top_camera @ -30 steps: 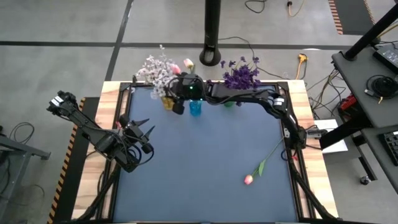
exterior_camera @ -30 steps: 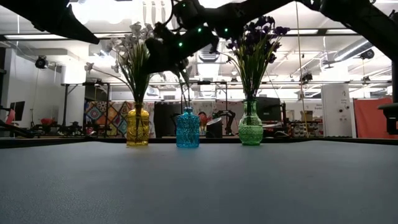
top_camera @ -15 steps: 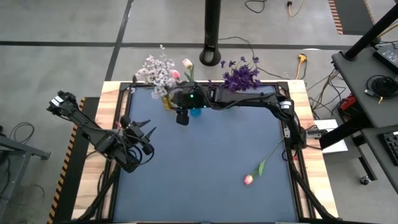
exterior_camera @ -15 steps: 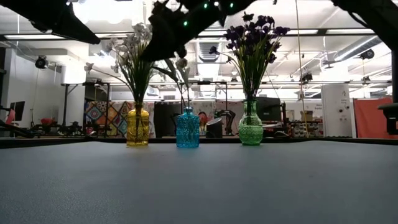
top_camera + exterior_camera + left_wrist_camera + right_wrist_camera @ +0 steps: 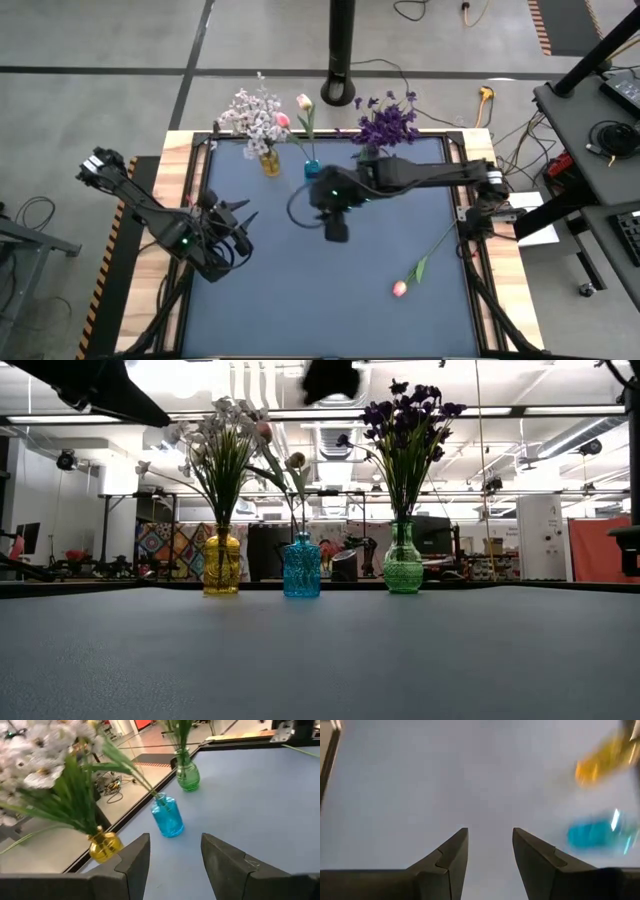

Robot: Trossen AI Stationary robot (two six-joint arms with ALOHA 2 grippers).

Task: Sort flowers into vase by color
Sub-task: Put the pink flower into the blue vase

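Three vases stand in a row at the table's far edge. The yellow vase (image 5: 270, 163) holds white sprigs (image 5: 254, 115). The blue vase (image 5: 313, 170) holds pink tulips (image 5: 303, 102). The green vase (image 5: 403, 568) holds dark purple blooms (image 5: 388, 122). One more pink tulip (image 5: 399, 289) lies flat on the mat at the near right, its stem (image 5: 438, 240) running toward the right edge. My right gripper (image 5: 337, 234) hangs open and empty above the mat's middle, nearer than the blue vase. My left gripper (image 5: 243, 212) is open and empty at the left, facing the vases.
A black pole base (image 5: 340, 90) stands on the floor beyond the far edge. The dark mat (image 5: 300, 300) lies bare across the middle and the near side. A wooden rim (image 5: 500, 250) and black frame bars border the mat.
My right gripper has drawn back from the blue vase toward the table's middle and near side, rising and tipping to point more steeply down. Its fingers have stayed open. The tulips stay upright in the blue vase.
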